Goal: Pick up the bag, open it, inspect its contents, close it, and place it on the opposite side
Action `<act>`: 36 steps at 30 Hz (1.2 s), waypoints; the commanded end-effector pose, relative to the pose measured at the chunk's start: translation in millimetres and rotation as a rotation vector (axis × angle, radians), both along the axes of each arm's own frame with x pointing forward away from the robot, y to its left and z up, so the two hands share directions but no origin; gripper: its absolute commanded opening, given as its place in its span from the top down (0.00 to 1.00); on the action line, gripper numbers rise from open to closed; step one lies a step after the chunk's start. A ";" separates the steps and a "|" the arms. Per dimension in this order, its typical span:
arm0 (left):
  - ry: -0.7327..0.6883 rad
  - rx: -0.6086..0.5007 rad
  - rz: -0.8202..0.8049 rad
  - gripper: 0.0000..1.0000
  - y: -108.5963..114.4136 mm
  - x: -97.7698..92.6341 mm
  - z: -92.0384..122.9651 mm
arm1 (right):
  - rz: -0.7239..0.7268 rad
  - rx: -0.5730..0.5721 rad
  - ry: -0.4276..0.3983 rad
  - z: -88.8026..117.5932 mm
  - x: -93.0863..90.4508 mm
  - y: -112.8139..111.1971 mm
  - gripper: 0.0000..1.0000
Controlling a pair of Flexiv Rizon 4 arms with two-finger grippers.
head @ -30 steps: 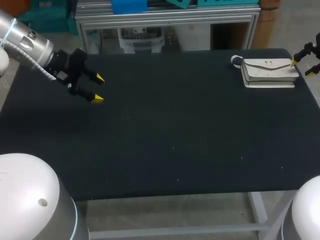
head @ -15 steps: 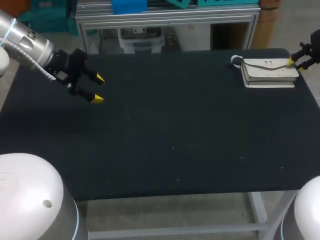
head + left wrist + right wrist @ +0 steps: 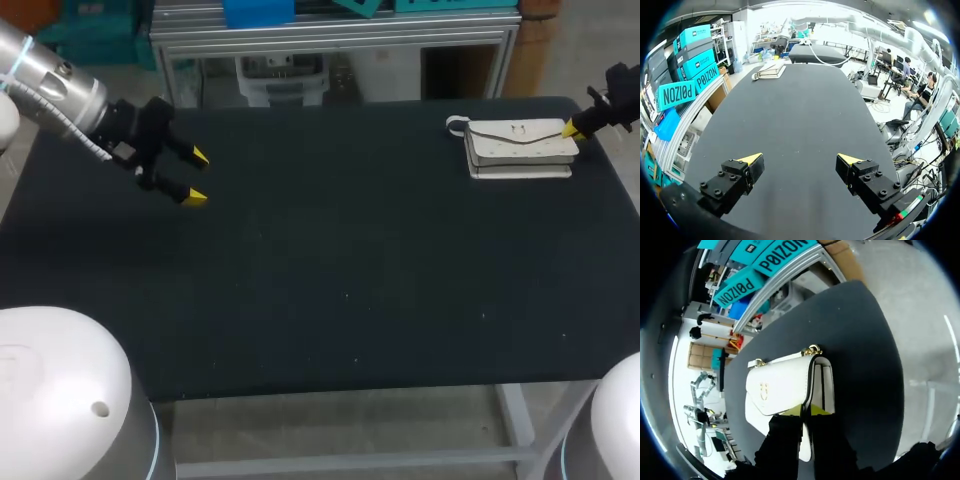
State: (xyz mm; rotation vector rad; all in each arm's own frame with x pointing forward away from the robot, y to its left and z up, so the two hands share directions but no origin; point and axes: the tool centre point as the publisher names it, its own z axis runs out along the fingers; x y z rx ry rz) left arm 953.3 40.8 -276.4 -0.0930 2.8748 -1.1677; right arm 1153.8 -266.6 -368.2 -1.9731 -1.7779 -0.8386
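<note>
At two o'clock, my right claw (image 3: pixel 572 128) had closed on the bag (image 3: pixel 520 148) and nudged it toward nine; lifting looked ready. My left claw (image 3: pixel 197 176) gaped at ten.

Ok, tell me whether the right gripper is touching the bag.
Touching. The right wrist view shows the right gripper closed on the bag at its near edge, both yellow tips against it.

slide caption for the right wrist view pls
Right gripper shut on the near end of the white bag, which lies on the black table.
</note>
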 end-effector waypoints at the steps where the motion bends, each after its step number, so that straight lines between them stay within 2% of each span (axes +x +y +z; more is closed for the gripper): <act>1: -0.002 -0.003 0.000 0.00 0.0 -0.2 -0.8 | 0.023 0.026 -0.018 9.1 -16.8 18.3 1.00; 9: -0.002 -0.003 0.000 0.00 0.0 -0.2 -0.8 | 0.065 0.064 -0.035 11.7 -47.0 63.5 1.00; 18: -0.002 -0.003 0.000 0.00 0.0 -0.2 -0.8 | 0.065 0.077 -0.008 14.1 -79.6 108.4 1.00; 35: -0.002 -0.003 0.000 0.00 0.0 -0.2 -0.8 | 0.065 0.077 -0.008 14.1 -79.6 108.4 1.00; 36: -0.002 -0.003 0.000 0.00 0.0 -0.2 -0.8 | 0.086 0.048 -0.013 16.7 -83.8 121.0 1.00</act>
